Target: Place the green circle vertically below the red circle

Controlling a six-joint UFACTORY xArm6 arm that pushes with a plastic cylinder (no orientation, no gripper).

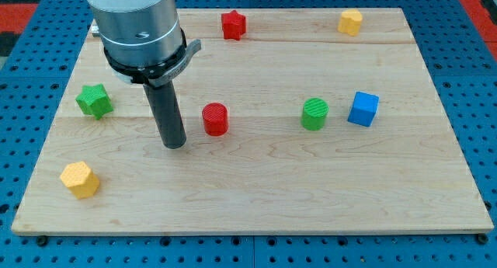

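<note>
A pale wooden board (256, 182) fills most of the view, lying on a blue perforated surface (15, 144). Next in size is the arm's silver cylindrical body (136, 19) at the view's upper left, ringed by a black collar, from which a straight dark rod (167, 113) drops to the board. The arm carries no claw to open or close; it ends only in the tip (174, 144), which rests on the wood just to the view's left of the red circle (215, 119) and slightly lower, with a narrow gap between them.

The green circle (314, 114) stands upright on its flat base right of centre, its axis vertical and its ribbed round top facing up; being round, it shows no heading. It sits level with the red circle, well apart to the view's right of it, not below it. Just beside it on the right is the blue cube (363, 109), not touching.

A green star (94, 101) lies near the left edge, and a yellow hexagonal block (80, 179) near the lower left corner. Along the top edge are a red star (233, 24) and a smaller yellow block (350, 22), whose shape is hard to make out.
</note>
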